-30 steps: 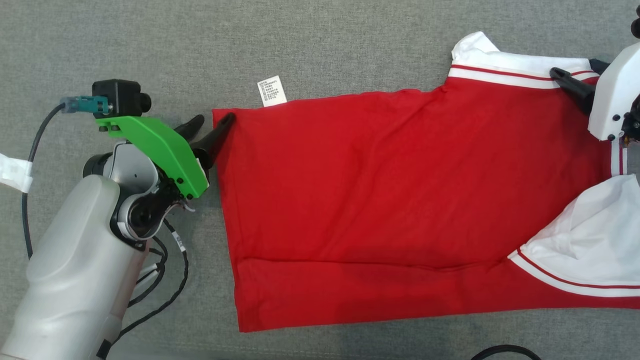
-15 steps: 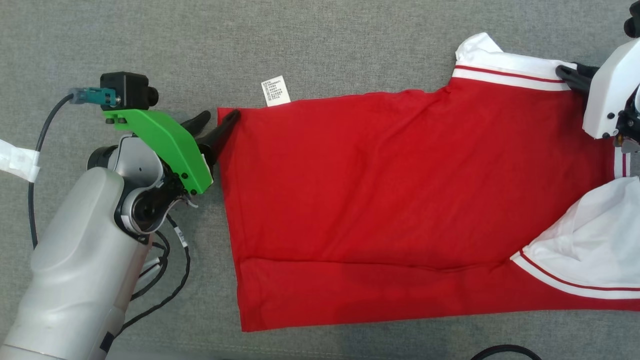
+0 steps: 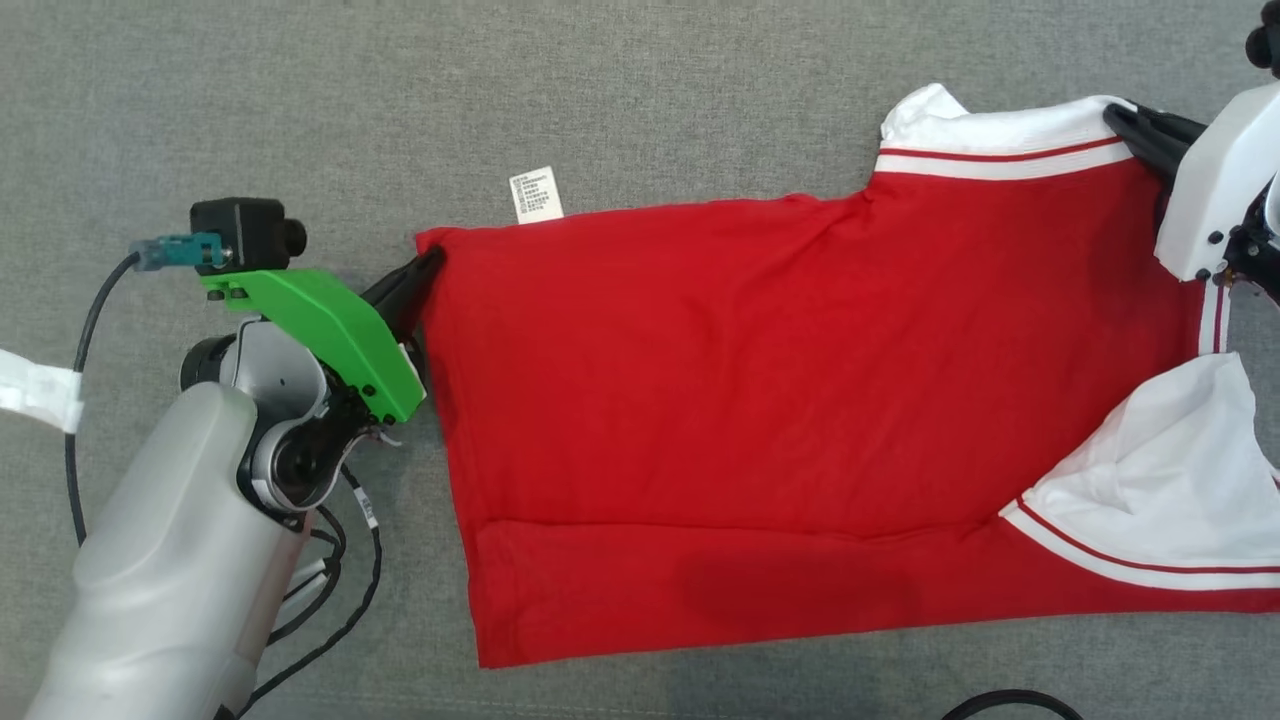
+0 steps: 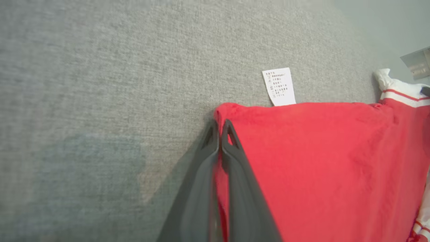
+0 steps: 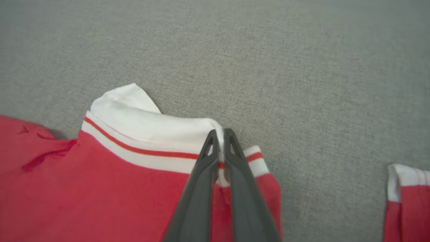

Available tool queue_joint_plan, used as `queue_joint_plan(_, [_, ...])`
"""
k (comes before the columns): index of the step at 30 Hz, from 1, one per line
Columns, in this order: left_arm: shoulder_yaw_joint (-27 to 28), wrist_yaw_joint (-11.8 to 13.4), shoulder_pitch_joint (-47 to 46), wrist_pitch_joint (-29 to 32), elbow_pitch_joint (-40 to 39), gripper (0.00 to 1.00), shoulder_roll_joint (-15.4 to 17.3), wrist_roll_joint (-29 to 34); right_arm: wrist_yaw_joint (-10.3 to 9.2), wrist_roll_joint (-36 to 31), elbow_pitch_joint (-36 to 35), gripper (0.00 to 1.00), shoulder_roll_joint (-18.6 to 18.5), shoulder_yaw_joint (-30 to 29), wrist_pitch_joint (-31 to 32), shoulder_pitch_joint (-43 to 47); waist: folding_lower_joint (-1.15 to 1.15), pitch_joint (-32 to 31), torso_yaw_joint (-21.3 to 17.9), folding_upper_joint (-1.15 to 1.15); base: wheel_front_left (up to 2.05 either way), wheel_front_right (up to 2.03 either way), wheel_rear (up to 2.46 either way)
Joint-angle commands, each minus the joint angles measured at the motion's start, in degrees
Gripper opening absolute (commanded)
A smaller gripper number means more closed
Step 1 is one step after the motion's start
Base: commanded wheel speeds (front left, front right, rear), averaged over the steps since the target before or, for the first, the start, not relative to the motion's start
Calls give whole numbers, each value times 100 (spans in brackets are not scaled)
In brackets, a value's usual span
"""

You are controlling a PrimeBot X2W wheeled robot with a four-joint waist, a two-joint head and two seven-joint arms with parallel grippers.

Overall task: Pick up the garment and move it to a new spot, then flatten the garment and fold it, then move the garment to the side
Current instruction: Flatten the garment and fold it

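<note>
Red cloth with white trim, the garment (image 3: 780,400) lies spread flat on the grey fabric surface (image 3: 600,90). In the head view it reaches from the centre out to 3 o'clock. Its straight red edge faces 9 o'clock. A white band (image 3: 1000,150) with a thin red stripe sits at 1 o'clock, and a loose white panel (image 3: 1170,470) lies at 4 o'clock.

The left gripper (image 3: 425,270) comes in from 8 o'clock under a green bracket (image 3: 320,320) and is clamped on the garment's corner at 10 o'clock. In the left wrist view its fingers are pressed together with red cloth caught between them (image 4: 220,126). A white care label (image 3: 536,194) pokes out from the garment's far edge, just toward 1 o'clock from that corner, lying on the grey surface.

The right gripper (image 3: 1120,120) reaches in from 2 o'clock and pinches the end of the white band. The right wrist view shows the white edge nipped between the closed tips (image 5: 221,132), with the red stripe running under the fingers.

A black cable (image 3: 350,590) loops beside the left forearm at 7 o'clock.
</note>
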Motion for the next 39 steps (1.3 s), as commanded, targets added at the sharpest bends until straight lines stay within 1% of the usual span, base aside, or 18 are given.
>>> queue_joint_plan(1, [58, 54, 142, -156, -30, 0, 75, 50, -3, -48, -84, 0, -72, 65, -241, 86, 0, -105, -54, -1, 0, 0, 0])
queue_joint_plan(6, [230, 173, 441, -541, -257, 0, 167, 67, -3, -32, -272, 0, -207, 189, -868, 371, 0, -300, -180, -1, 0, 0, 0])
queue_joint_plan(12, [318, 285, 931, -802, -697, 0, 312, 86, -3, -130, -437, 0, -347, 183, -1694, 783, 0, -517, -345, -1, 0, 0, 0])
queue_joint_plan(16, [304, 371, 1293, -1020, -1039, 0, 314, 160, -3, -98, -788, 0, -387, 66, -2270, 1241, 0, -664, -393, -1, 0, 0, 0])
queue_joint_plan(17, [325, 399, 1478, -1179, -1213, 0, 298, 194, -3, -136, -1043, 0, -420, -32, -2551, 1597, 0, -721, -424, -1, 0, 0, 0])
queue_joint_plan(20, [322, 422, 1648, -1366, -1371, 0, 288, 262, -3, -155, -1270, 0, -379, -212, -2816, 2043, 0, -761, -447, -1, 0, 0, 0])
queue_joint_plan(21, [366, 483, 2001, -1676, -1566, 0, 250, 299, -3, -314, -1581, 0, -255, -452, -3153, 2778, 0, -837, -526, -1, 0, 0, 0])
queue_joint_plan(26, [563, 618, 2767, -2206, -1994, 0, 169, 165, -3, -566, -1929, 0, 37, -691, -3500, 3895, 0, -943, -686, -1, 0, 0, 0])
queue_joint_plan(27, [597, 652, 2945, -2305, -2085, 0, 142, 121, -4, -633, -1929, 0, 99, -761, -3584, 4047, 0, -961, -720, -1, 0, 0, 0])
queue_joint_plan(29, [683, 721, 3289, -2515, -2248, 0, 101, 69, -3, -829, -1841, 0, 167, -721, -3711, 4315, 0, -1007, -784, -1, 0, 0, 0])
queue_joint_plan(32, [638, 766, 3718, -2685, -2425, 0, 66, 86, -3, -1024, -1601, 0, 296, -625, -3881, 4499, 0, -1068, -807, -1, 0, 0, 0])
queue_joint_plan(34, [583, 806, 3897, -2753, -2458, 0, 48, 149, -4, -1218, -1359, 0, 268, -520, -3956, 4473, 0, -1101, -808, -1, 0, 0, 0])
queue_joint_plan(36, [543, 849, 4004, -2806, -2487, 0, 18, 199, -3, -1325, -1148, 0, 320, -402, -4077, 4348, 0, -1134, -804, -1, 0, 0, 0])
queue_joint_plan(39, [454, 882, 4131, -2820, -2554, 0, 1, 273, -4, -1579, -799, 0, 244, -236, -4286, 4129, 0, -1180, -785, -1, 0, 0, 0])
